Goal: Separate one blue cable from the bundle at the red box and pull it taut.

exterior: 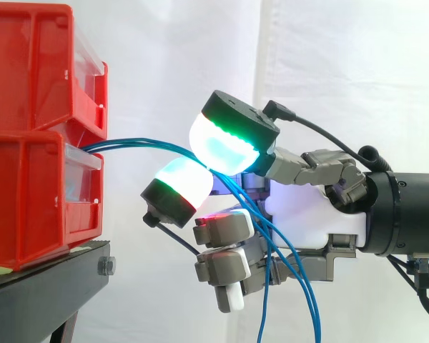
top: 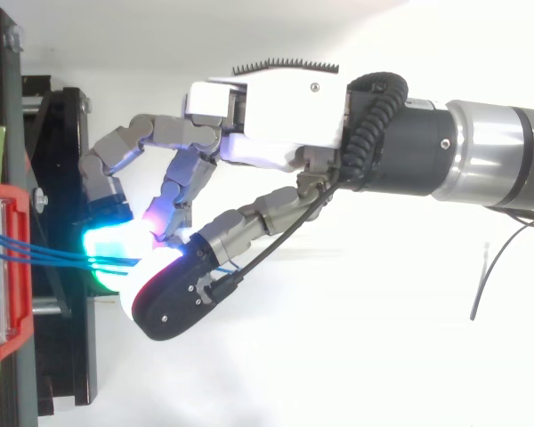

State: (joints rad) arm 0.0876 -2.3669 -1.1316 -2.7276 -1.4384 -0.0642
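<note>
At the left, from the lower red bin (exterior: 36, 200), I see several blue cables (exterior: 132, 143) arching slackly rightwards into my hand (exterior: 307, 211), whose glowing pads (exterior: 225, 146) pinch them together, so I judge no single cable separated yet and nothing pulled taut.

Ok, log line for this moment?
hand: shut on blue cables | cables: several pinched together, bowed, ends hanging below | from: lower red bin

Black stand (exterior: 46, 282) bears the lower red bin (exterior: 28, 204) over a green sheet on its top. Upper red bin (exterior: 28, 68) is stacked on the lower.
</note>
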